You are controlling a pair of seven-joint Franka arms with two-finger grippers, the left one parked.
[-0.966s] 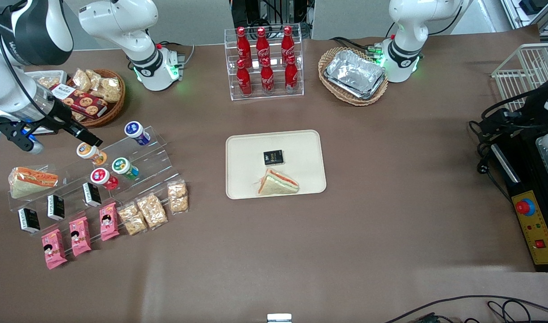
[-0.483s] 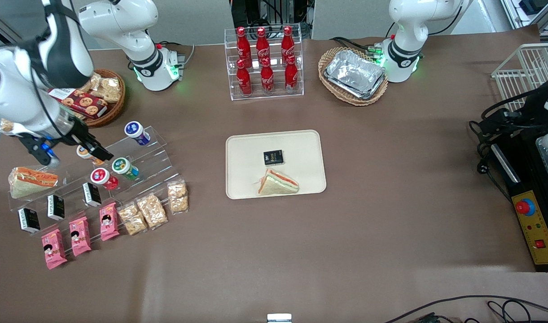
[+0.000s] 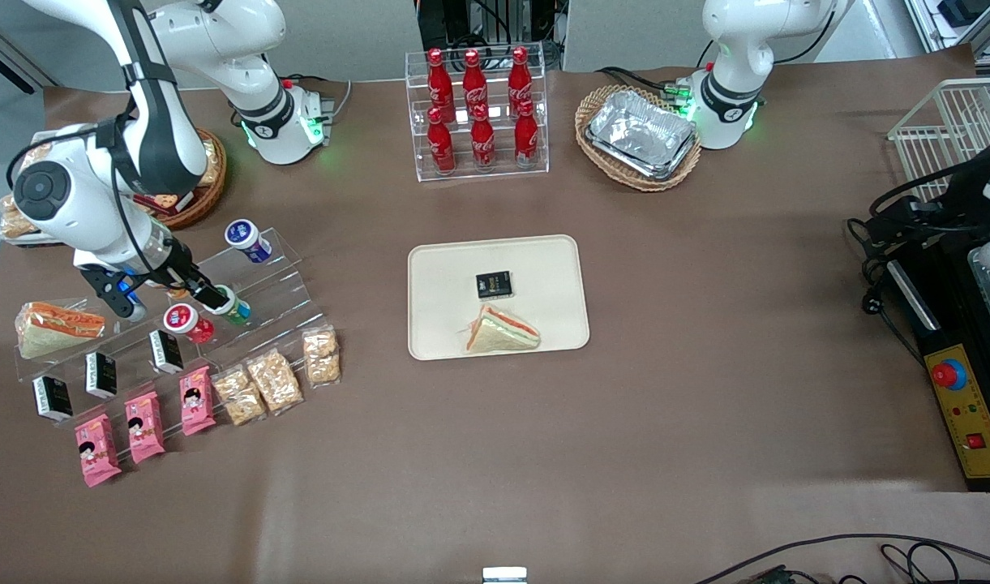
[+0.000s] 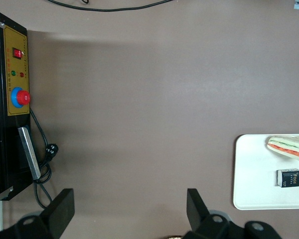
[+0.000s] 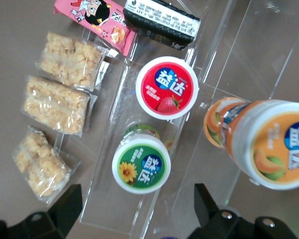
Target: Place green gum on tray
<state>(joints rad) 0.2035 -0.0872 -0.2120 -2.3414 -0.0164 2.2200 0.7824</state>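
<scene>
The gripper (image 3: 211, 298) hangs spread above the green gum (image 5: 141, 164); red gum (image 5: 166, 88) and orange gum (image 5: 269, 142) crowd beside it; the tray (image 3: 543, 268) keeps bare room around sandwich (image 3: 501, 331) and box (image 3: 493, 285).

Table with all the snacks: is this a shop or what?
Likely a robot lab set up as a pretend snack shop: cola bottles on a rack, gum on a clear stand, and the gripper above it.

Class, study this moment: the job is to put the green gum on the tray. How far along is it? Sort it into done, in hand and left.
Done: the gripper is above the clear stepped display, open, its fingers either side of the green gum.

In hand: nothing is gripped yet; the green gum sits on its shelf beside the red gum.

Left: closing, lifting and carrying it to the tray, which holds only a sandwich and a black box.
</scene>
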